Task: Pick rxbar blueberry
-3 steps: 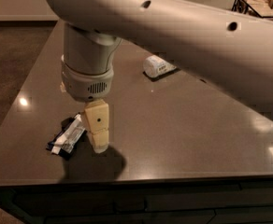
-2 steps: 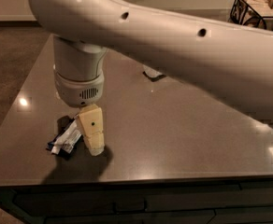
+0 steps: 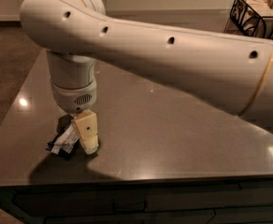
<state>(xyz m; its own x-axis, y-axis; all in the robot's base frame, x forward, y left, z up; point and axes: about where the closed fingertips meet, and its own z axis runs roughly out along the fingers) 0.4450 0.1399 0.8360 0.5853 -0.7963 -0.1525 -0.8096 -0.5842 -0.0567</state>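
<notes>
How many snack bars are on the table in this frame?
1. The rxbar blueberry lies near the table's front-left corner, right beside the gripper low over the tabletop. The arm may hide others.

Nothing legible anywhere — no word, brand or number on the whitish panel of the rxbar blueberry (image 3: 64, 141), none on the pale arm (image 3: 174, 55). Gripper (image 3: 89, 146) down near the dark table (image 3: 174, 134) — just beside the bar.
</notes>
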